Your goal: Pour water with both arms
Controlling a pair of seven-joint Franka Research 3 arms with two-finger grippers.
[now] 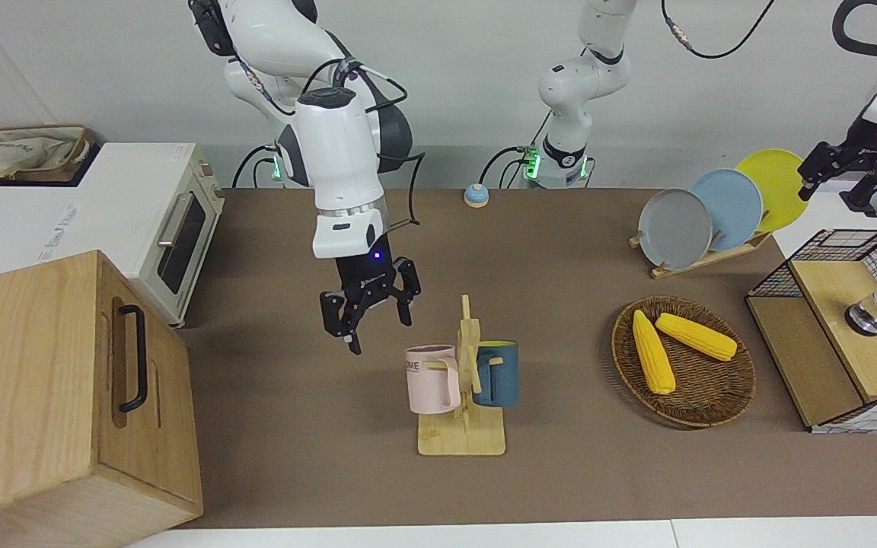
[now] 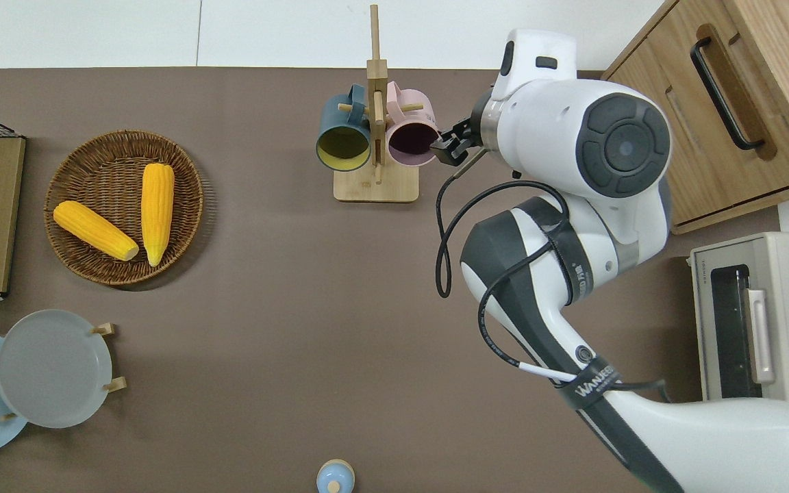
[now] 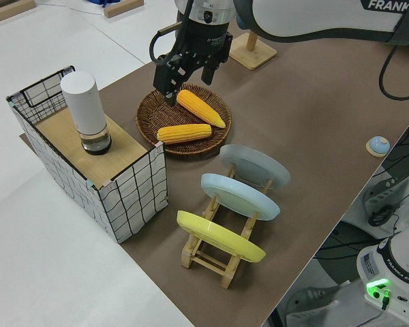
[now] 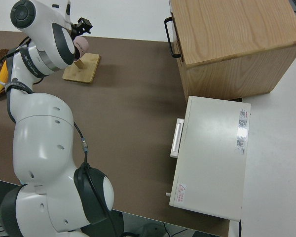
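Note:
My right gripper [image 1: 377,326] [image 2: 451,145] hangs open and empty over the brown table mat, right beside the rim of a pink mug [image 1: 432,379] [image 2: 409,140]. That mug and a dark blue mug [image 1: 498,373] [image 2: 344,137] hang on a wooden mug stand [image 1: 461,438]. The left arm is moving with its gripper [image 1: 833,186] [image 3: 188,76] open and raised. A white cylindrical bottle [image 3: 86,112] stands on the wood-topped wire crate [image 3: 123,197] at the left arm's end. No water shows in any view.
A wicker basket [image 2: 189,205] holds two corn cobs. A plate rack [image 2: 110,356] with three plates stands nearer the robots. A wooden cabinet [image 1: 43,380] and a white toaster oven [image 1: 172,221] fill the right arm's end. A small blue bell [image 1: 476,195] sits by the arm bases.

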